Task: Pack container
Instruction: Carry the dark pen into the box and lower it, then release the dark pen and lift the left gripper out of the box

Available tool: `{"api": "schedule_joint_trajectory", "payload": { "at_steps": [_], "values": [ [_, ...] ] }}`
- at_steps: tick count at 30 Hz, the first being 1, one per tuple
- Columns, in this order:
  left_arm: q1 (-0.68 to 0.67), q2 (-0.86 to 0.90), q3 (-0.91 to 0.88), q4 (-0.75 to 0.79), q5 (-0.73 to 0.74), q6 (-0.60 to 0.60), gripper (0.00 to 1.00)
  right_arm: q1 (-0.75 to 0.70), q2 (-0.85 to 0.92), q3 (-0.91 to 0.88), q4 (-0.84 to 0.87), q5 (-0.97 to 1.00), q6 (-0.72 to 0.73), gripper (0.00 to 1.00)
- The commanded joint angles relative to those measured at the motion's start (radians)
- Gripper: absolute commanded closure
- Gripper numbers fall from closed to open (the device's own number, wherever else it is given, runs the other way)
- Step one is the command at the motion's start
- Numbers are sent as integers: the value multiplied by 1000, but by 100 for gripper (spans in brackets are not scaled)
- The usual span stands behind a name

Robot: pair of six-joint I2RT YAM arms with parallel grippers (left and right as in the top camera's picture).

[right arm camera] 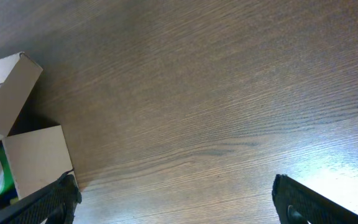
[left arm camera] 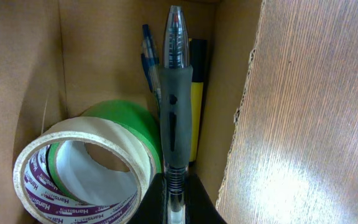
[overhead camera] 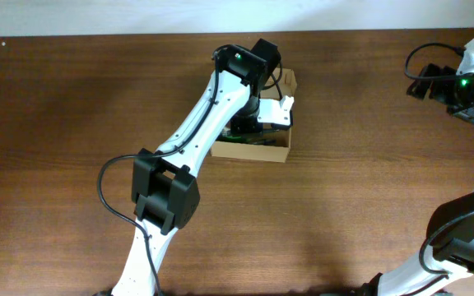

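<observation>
The container (overhead camera: pixel 280 153) is a small tan cardboard box, open, at the table's middle back. My left gripper (left arm camera: pixel 175 193) is over it and shut on a pen with a dark grey grip and clear tip (left arm camera: pixel 171 112), held above the box's inside (left arm camera: pixel 98 56). In the box lie a white tape roll with purple print (left arm camera: pixel 73 180), a green tape roll (left arm camera: pixel 126 115), a blue pen (left arm camera: pixel 148 56) and a yellow marker (left arm camera: pixel 196 106). My right gripper (right arm camera: pixel 176 202) is open and empty over bare table at the far right. The box also shows in the right wrist view (right arm camera: pixel 36 155).
The box's flap (right arm camera: pixel 8 93) stands open at the left of the right wrist view. The left arm (overhead camera: pixel 192 131) reaches across the table's middle from the front. Brown wood table (overhead camera: pixel 369 181) lies all around the box.
</observation>
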Motion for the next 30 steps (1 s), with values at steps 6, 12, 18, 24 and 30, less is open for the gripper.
{"api": "schedule_joint_trajectory", "payload": {
  "at_steps": [6, 12, 18, 24, 30],
  "values": [
    [-3, 55, -3, 7, 9, 20, 98, -4, 3, 6, 0, -8, -3, 1],
    [-2, 58, -4, 26, 13, 20, 98, -4, 3, 6, 0, -8, -3, 1],
    [-2, 58, -4, 26, 35, 19, 98, -4, 3, 6, 0, -8, -3, 1],
    [-2, 58, -4, 29, 35, -27, 62, -4, 3, 6, 0, -8, -3, 1],
    [0, -4, -3, 41, 34, -72, 38, -4, 3, 6, 0, -8, -3, 1]
  ]
}}
